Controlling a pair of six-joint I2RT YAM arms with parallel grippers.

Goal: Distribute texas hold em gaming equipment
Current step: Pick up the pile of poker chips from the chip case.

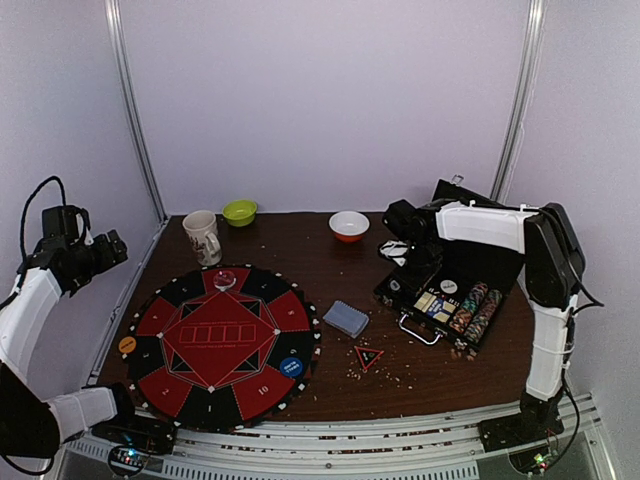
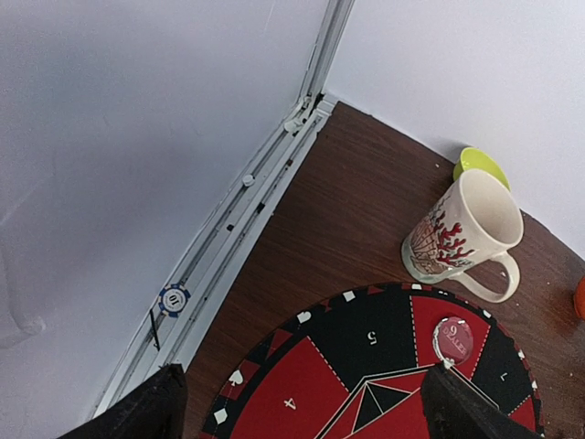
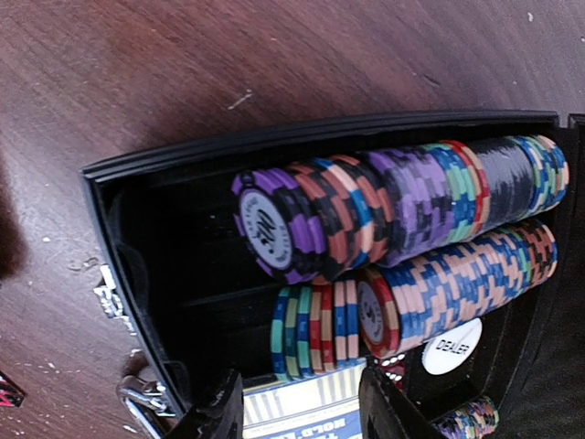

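The round red-black mat carries an orange button, a blue button and a clear dealer button, which also shows in the left wrist view. A grey-blue card deck and a red-black triangle marker lie on the table. Striped poker chips fill the open black case. My right gripper is open above a striped card box in the case. My left gripper is open and empty, raised at the far left. A blue chip lies on the side rail.
A mug, a green bowl and an orange-white bowl stand at the back. A white DEALER button sits in the case. Crumbs lie round the triangle marker. Walls close the left and back.
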